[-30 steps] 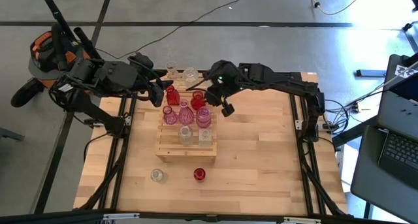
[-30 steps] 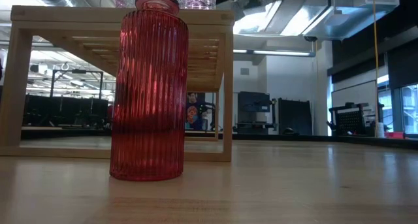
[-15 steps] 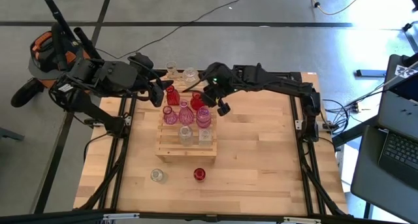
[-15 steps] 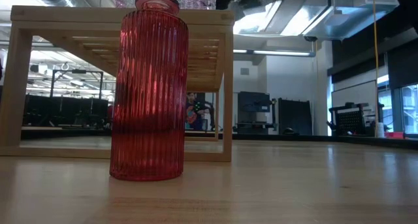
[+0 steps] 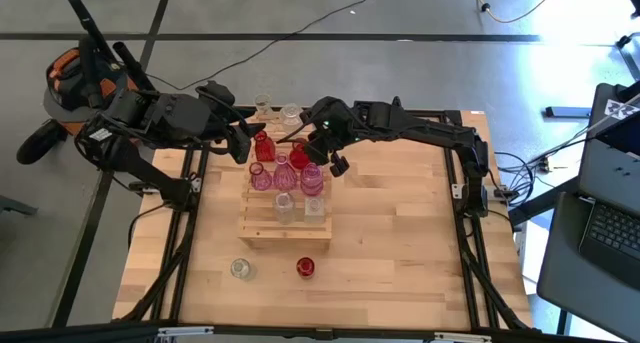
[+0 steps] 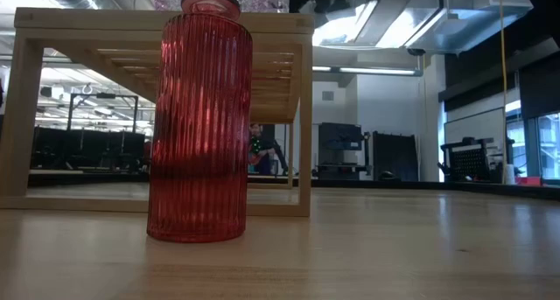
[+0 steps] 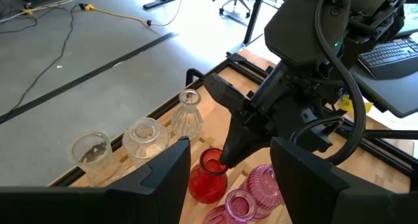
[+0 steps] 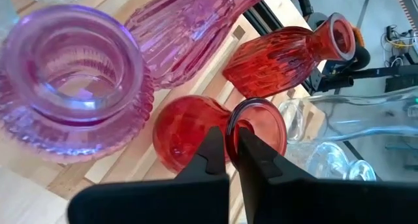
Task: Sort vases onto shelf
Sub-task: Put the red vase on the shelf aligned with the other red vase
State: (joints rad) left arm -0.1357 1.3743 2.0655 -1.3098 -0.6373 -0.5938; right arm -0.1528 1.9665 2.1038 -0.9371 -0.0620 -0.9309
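The right gripper (image 8: 232,145), fingers pressed together, pinches the rim of a round red vase (image 8: 196,132) at the shelf's (image 5: 262,233) twelve o'clock end; the left gripper (image 7: 225,168), fingers spread, hovers near its eleven o'clock corner

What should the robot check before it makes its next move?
1. Right gripper jaws shut: ok.
2. Its tips at the rim of the round red vase: ok.
3. Rim really pinched: cannot tell.
4. Left gripper jaws open, beside the shelf: ok.
5. All vases on the shelf: not ok; a clear vase and a tall red vase stand on the table.
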